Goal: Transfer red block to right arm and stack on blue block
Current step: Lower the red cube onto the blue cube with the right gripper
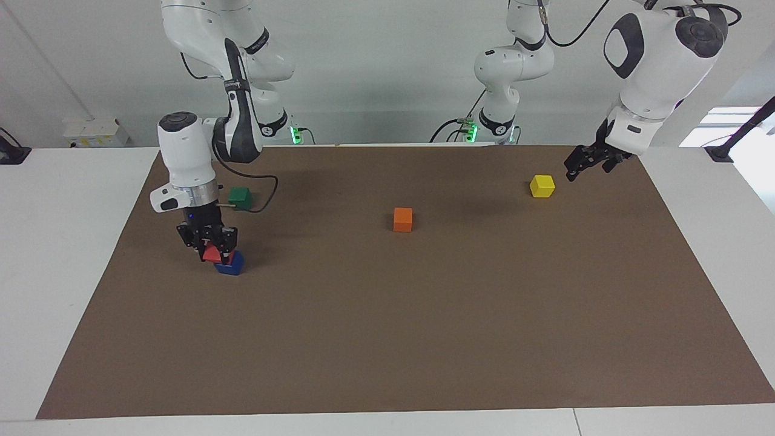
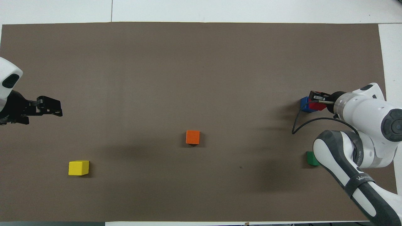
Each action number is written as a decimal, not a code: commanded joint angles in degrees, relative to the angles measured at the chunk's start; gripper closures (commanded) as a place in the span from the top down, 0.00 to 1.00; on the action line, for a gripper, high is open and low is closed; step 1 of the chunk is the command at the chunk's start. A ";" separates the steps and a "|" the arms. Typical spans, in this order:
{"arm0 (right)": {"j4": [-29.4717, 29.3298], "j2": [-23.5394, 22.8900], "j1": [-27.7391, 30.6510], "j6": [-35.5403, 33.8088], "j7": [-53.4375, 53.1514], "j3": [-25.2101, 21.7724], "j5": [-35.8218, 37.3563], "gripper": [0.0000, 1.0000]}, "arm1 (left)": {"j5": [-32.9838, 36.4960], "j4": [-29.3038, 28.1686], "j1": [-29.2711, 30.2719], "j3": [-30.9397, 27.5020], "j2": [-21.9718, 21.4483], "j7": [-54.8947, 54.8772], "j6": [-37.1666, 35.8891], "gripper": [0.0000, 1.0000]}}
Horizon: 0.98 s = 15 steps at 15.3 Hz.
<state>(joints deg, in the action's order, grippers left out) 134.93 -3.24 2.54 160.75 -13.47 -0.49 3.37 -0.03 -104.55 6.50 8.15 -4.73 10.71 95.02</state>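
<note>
The red block (image 1: 211, 254) is between the fingers of my right gripper (image 1: 213, 253), tilted and set against the top of the blue block (image 1: 231, 264), offset to my right. In the overhead view the red block (image 2: 317, 105) overlaps the blue block (image 2: 303, 104) under the right gripper (image 2: 316, 98). I cannot tell whether the red block rests flat. My left gripper (image 1: 573, 172) waits in the air over the mat beside the yellow block (image 1: 542, 186), holding nothing; it also shows in the overhead view (image 2: 53, 110).
An orange block (image 1: 402, 219) lies mid-mat. A dark green block (image 1: 240, 197) sits nearer to the robots than the blue block, close to the right arm's wrist cable. The brown mat (image 1: 424, 339) covers the white table.
</note>
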 commanded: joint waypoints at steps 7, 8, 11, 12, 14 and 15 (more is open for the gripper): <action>-0.54 0.86 0.62 -4.47 -5.15 0.23 1.55 0.00 | -0.94 -0.92 -0.26 -1.03 -1.42 -0.95 -0.01 1.00; -0.72 0.86 0.62 -5.00 -5.69 0.23 1.55 0.00 | -0.94 -0.92 -0.26 -1.03 -1.42 -0.95 -0.01 1.00; -0.72 0.86 1.15 -5.01 -5.61 0.23 2.08 0.00 | -0.85 -0.92 -0.17 -1.03 -1.42 -0.95 -0.01 1.00; -0.72 0.86 1.15 -5.09 -5.61 0.23 2.17 0.00 | -0.85 -0.92 -0.25 -1.03 -1.42 -0.95 -0.01 1.00; -0.72 0.86 1.41 -5.01 -5.52 0.23 2.60 0.00 | -0.85 -0.92 -0.26 -1.03 -1.42 -0.95 -0.01 1.00; -0.81 0.78 1.59 -5.01 -5.52 0.23 3.30 0.00 | -0.85 -0.92 -0.26 -1.03 -1.42 -0.95 -0.01 1.00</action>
<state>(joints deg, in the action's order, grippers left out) 134.18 -2.84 3.05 157.19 -17.01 -0.55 3.75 -0.03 -104.55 6.50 7.72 -4.81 10.71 94.97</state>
